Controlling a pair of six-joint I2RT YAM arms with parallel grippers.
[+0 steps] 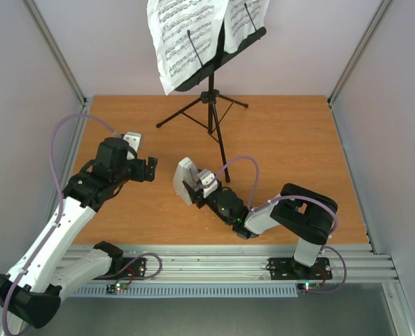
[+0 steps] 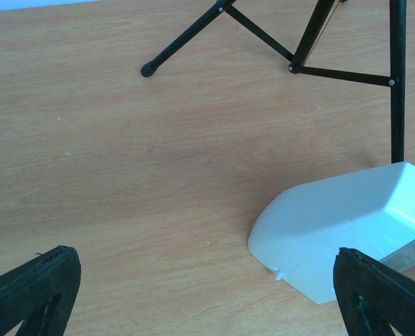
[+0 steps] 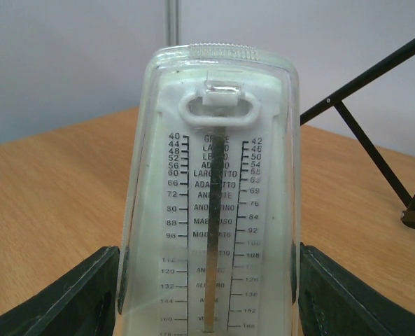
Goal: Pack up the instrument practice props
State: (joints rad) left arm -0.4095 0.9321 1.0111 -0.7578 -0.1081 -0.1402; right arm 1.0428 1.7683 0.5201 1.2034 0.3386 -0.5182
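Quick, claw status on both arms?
Left claw: open, holding nothing.
Right claw: closed on the metronome.

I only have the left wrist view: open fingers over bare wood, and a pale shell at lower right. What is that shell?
Observer: It is the metronome. The right gripper has its fingers against both of its sides.
Operator: Is its lid on?
Observer: Yes. The right wrist view shows the clear cover over the tempo scale.
Operator: Is the sheet music packed?
Observer: No. The pages sit on the music stand.
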